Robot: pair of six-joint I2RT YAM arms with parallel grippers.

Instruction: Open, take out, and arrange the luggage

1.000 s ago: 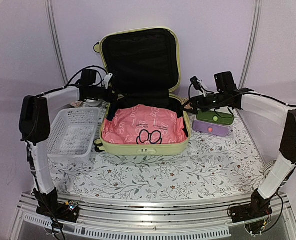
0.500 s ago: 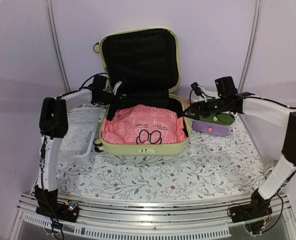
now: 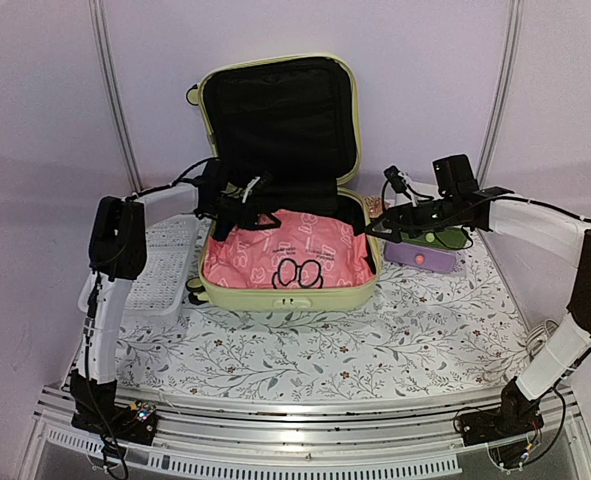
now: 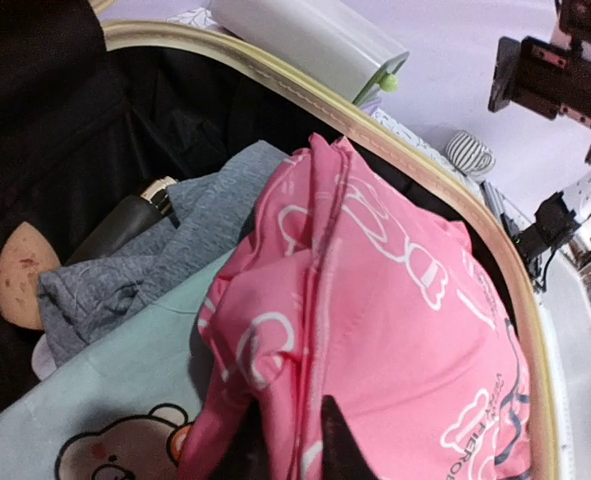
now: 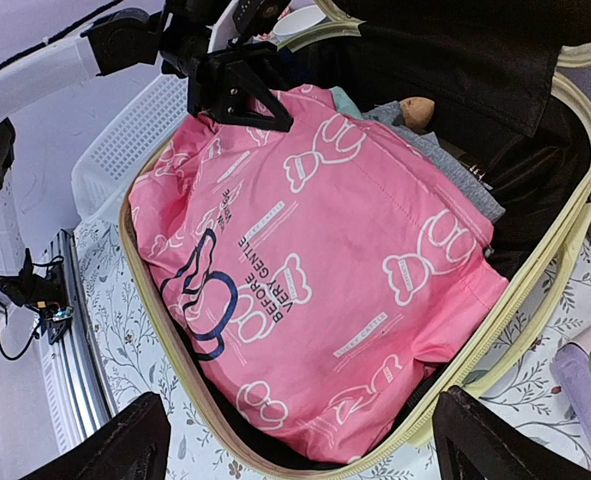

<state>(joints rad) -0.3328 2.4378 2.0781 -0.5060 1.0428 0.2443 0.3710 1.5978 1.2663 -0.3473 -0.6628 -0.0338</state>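
Site: robot test booth, lab-type, not a home. Evidence on my feeds:
- plain lilac walls [image 3: 425, 80] with white poles [image 3: 110, 90], as a backdrop
- one table [image 3: 425, 330] under a floral cloth
- a metal rail [image 3: 305, 425] along its near edge
- two arms [image 3: 560, 350] mounted there, cables [image 3: 547, 332] trailing
- household props set out: luggage [image 3: 285, 297], basket [image 3: 165, 285]

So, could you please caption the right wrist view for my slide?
Left hand pinching the pink garment inside the open luggage.
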